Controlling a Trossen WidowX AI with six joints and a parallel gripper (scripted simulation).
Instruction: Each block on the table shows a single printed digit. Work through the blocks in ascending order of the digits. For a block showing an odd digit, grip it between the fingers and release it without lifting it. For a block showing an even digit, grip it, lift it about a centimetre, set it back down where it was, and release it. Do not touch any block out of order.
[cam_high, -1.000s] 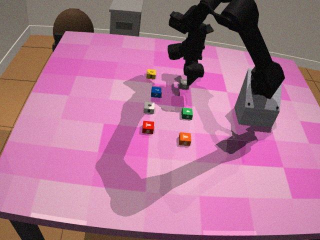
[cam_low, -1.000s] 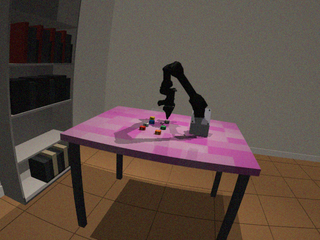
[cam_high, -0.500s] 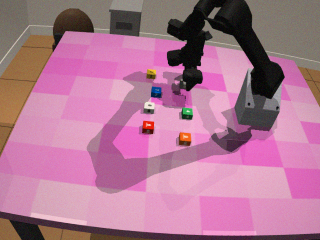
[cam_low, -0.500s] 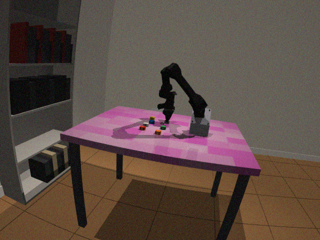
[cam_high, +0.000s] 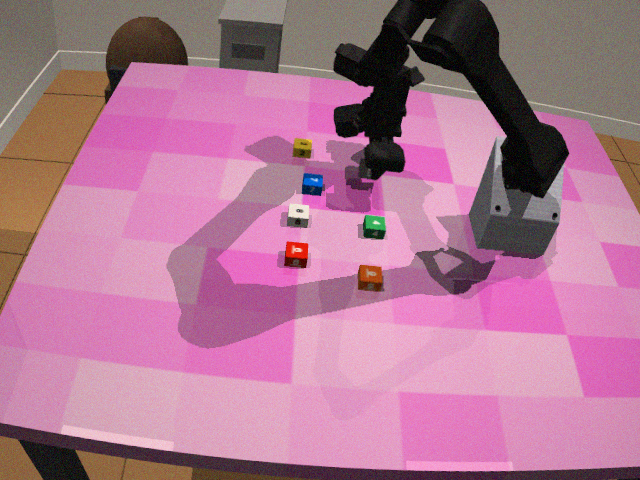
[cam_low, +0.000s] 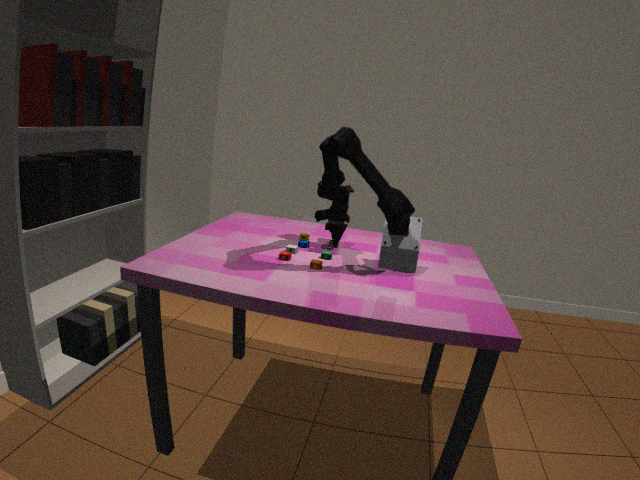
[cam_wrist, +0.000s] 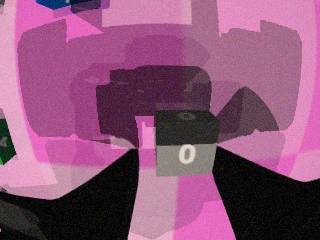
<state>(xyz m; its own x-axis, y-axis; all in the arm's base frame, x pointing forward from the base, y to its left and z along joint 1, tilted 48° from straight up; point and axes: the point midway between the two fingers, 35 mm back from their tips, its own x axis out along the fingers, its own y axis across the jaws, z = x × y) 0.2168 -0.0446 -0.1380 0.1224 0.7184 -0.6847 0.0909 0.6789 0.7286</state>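
A grey block (cam_wrist: 170, 166) showing 0 stands between my gripper's fingertips (cam_wrist: 177, 148) (cam_low: 336, 244). The fingers are partly closed around it; the right finger meets its side, while a gap shows at the left, so I am open. In the top view the arm mostly hides this block. A yellow block (cam_high: 302, 148), which looks like 2, and a blue block (cam_high: 312, 184) (cam_wrist: 55, 3), which looks like 7, stand farther left. A white block (cam_high: 298, 215) looks like 8. A green block (cam_high: 374, 227) (cam_wrist: 6, 144) shows 4. The red block (cam_high: 296, 254) and orange block (cam_high: 370, 277) have unclear digits.
The pink checked table (cam_high: 232, 418) (cam_low: 403, 304) carries all the blocks and the arm's grey base (cam_high: 516, 232) (cam_low: 398, 257) at the right. Arm shadows cross the blocks' area. A bookshelf (cam_low: 180, 103) stands beyond the table's left side.
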